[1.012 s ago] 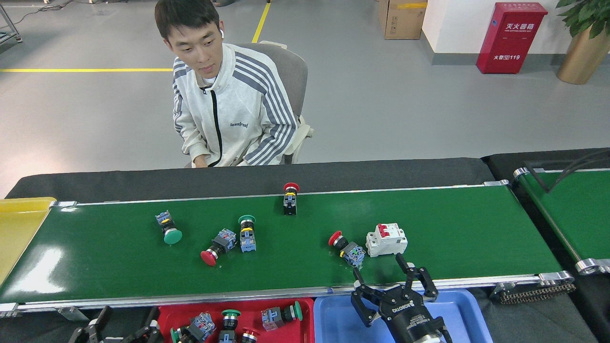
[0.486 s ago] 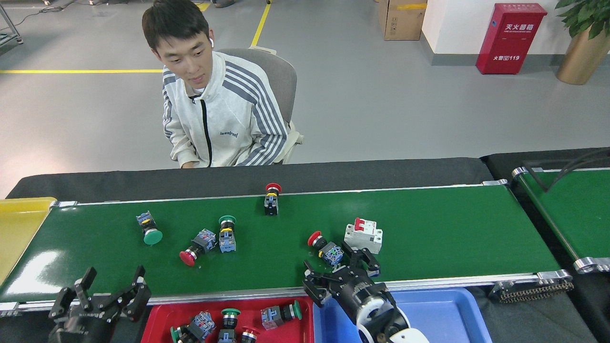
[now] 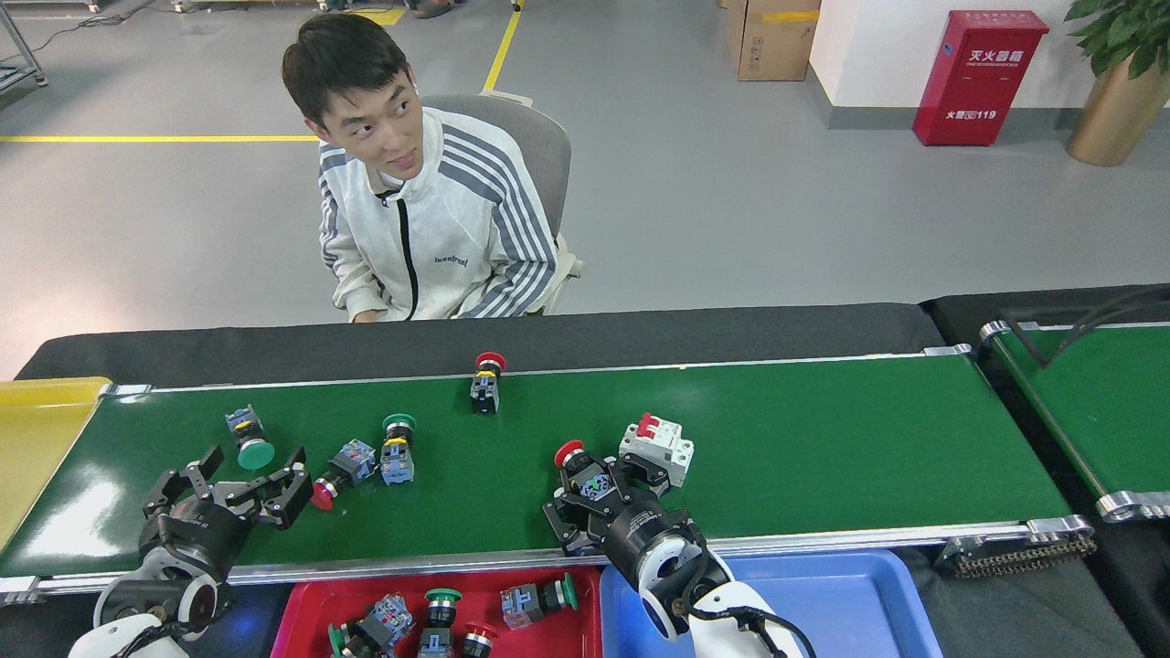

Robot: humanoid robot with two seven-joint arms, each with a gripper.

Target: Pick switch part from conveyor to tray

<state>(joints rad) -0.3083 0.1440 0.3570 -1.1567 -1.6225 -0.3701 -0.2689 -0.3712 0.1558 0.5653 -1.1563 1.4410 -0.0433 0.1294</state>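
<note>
Parts drifted left along conveyor [image 3: 823,439].

Red cabinet [image 3: 981,77] by far wall: white Chinese characters in two lines, top line near upper edge, lower line ends with number "119". Characters small, not sure of exact reading.

Jacket [image 3: 439,238] of person: small dark word printed on chest, blurred, cannot read letters.

Cardboard box [image 3: 768,37] at top: no print readable. Switch parts, grippers: markings too small to read.
</note>
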